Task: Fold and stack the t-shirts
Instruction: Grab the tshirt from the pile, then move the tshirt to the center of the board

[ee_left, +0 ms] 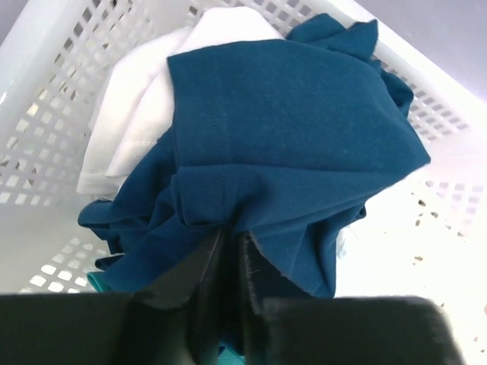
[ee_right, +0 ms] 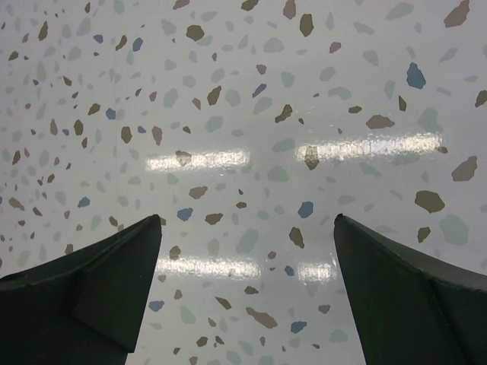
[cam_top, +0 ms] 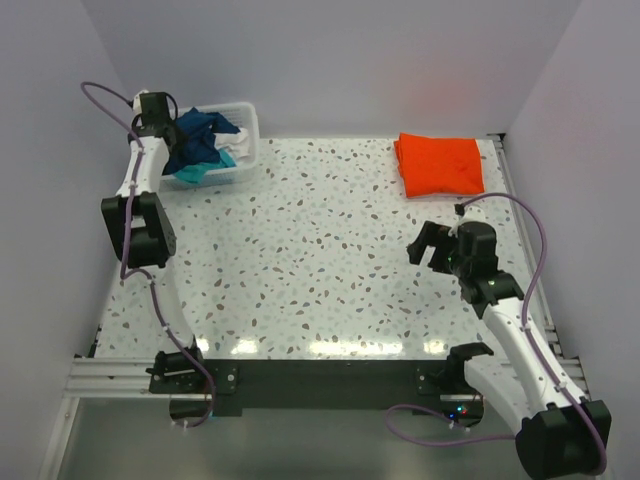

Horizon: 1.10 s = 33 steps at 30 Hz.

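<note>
L gripper (ee_left: 232, 237) is pinching dark navy cloth t-shirt (ee_left: 289, 129) in white slatted plastic basket (ee_left: 46, 91); lift slow, w/o snagging. R gripper (ee_right: 247, 220) is hovering, jaws wide.

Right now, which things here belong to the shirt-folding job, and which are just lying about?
Job: dark navy blue cloth t-shirt, pinched by the left claw; white cloth t-shirt; teal cloth t-shirt; folded bright orange cloth t-shirt.
Just there: white slatted plastic basket; speckled terrazzo table.
</note>
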Each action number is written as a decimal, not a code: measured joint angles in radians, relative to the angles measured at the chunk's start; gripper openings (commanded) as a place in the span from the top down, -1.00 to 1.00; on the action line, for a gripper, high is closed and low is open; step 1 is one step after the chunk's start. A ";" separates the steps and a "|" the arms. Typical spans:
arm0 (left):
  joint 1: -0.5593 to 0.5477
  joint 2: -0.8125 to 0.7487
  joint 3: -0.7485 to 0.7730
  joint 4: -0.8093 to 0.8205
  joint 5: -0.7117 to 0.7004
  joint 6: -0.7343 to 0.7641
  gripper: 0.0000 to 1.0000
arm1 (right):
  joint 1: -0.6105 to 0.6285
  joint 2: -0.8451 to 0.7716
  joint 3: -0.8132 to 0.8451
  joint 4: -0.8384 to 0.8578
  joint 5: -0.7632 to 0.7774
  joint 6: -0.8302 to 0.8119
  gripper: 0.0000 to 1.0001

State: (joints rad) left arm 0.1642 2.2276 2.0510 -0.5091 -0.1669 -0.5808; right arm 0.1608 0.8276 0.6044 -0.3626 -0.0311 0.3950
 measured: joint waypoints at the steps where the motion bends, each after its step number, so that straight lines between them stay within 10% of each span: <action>1: 0.000 0.000 0.000 0.000 0.008 0.007 1.00 | 0.000 0.002 0.000 0.000 0.003 -0.001 -0.98; 23: -0.025 -0.465 -0.101 0.186 0.181 0.015 1.00 | 0.000 0.007 0.003 0.000 0.019 -0.007 -0.97; 33: -0.340 -0.780 -0.160 0.289 0.290 0.037 1.00 | 0.000 -0.034 0.003 0.001 0.016 -0.006 -0.98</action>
State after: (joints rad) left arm -0.1757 1.4471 1.8912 -0.2203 0.1230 -0.5438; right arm 0.1608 0.7937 0.6075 -0.3614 -0.0147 0.3889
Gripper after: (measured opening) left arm 0.031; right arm 0.986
